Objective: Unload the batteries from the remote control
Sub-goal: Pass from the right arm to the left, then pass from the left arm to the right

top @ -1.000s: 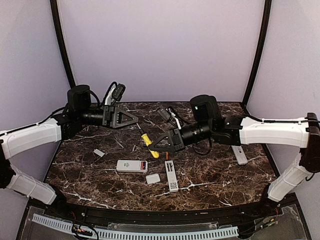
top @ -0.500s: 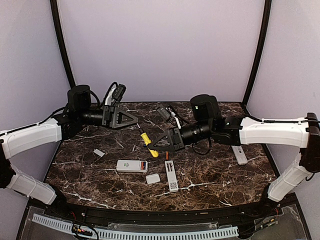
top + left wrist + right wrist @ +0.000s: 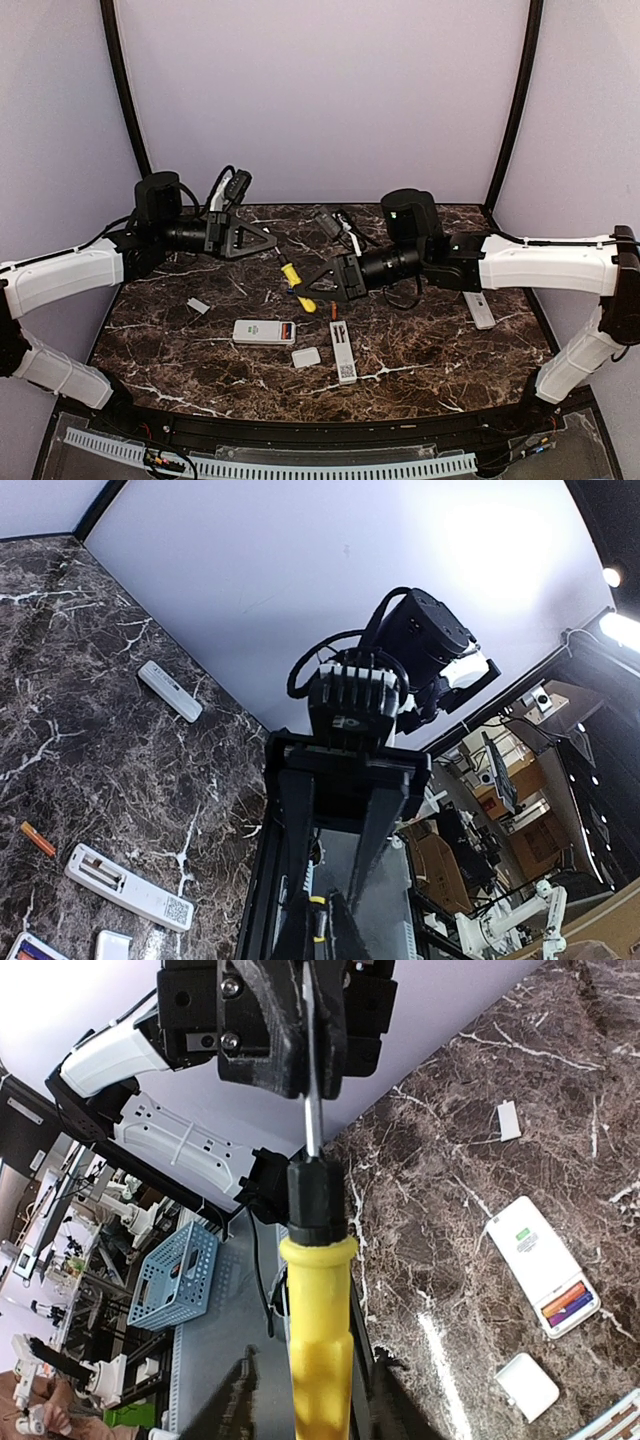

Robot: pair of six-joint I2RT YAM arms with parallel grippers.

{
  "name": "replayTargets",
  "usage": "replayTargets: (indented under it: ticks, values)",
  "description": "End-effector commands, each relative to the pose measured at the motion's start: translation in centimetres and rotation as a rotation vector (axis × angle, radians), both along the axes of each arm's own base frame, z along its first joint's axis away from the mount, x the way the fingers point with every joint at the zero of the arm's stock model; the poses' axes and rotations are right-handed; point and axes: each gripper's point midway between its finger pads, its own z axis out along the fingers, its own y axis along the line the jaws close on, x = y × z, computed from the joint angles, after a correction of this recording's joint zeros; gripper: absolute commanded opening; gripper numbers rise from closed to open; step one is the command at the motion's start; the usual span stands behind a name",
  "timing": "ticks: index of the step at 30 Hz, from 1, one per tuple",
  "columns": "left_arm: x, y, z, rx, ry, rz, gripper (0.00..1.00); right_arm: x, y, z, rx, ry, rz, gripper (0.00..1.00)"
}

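Reading the labels gives little. The long remote (image 3: 343, 352) carries a square code patch at its near end, too small to make out. The white remote (image 3: 264, 332) shows only a small green mark in the right wrist view.

The batteries (image 3: 566, 1303) sit in the open bay at the right end of the white remote. They lie side by side as orange and red-and-blue strips, with their long axes across the remote's width. A loose orange cell (image 3: 333, 311) lies just beyond the far end of the long remote, pointing roughly near to far.

The right end effector (image 3: 318, 284) has its fingers opened around the yellow handle of a screwdriver (image 3: 318, 1330) held above the counter (image 3: 430, 350), with its metal shaft aimed at the left end effector (image 3: 272, 240). That one's fingers (image 3: 265, 1020) stand narrowly on either side of the shaft's tip; they pinch it.

The white remote lies mid-counter, well back from the near edge, with bare marble to its left. A small white cover (image 3: 306, 356) lies just beside its right front corner, and another remote (image 3: 479, 308) lies well apart near the right edge.
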Motion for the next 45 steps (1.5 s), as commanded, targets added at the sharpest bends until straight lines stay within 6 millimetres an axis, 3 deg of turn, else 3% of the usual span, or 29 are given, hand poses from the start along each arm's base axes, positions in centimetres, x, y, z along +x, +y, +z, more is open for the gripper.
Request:
replayTargets:
  ticks: [1,3,5,10,20,45]
  values:
    - [0.4,0.6,1.4,-0.035,-0.052,0.091,0.00,1.4,-0.3,2.5,0.077,-0.066,-0.107,0.53]
    - [0.9,1.0,2.2,-0.067,-0.059,0.146,0.00,2.1,-0.8,2.9,0.108,-0.074,-0.172,0.67]
    - [1.2,1.4,2.9,-0.100,-0.061,0.192,0.00,3.2,-1.4,3.3,0.143,-0.071,-0.267,0.72]
    - [1.8,2.6,4.8,-0.187,-0.076,0.299,0.00,4.1,-1.7,4.5,0.276,-0.050,-0.389,0.73]
    - [1.8,3.7,5.6,-0.240,-0.079,0.366,0.00,3.4,0.5,7.9,0.466,-0.015,-0.368,0.61]
    - [1.8,4.4,5.5,-0.278,-0.084,0.399,0.00,3.8,1.5,9.4,0.555,-0.006,-0.391,0.30]
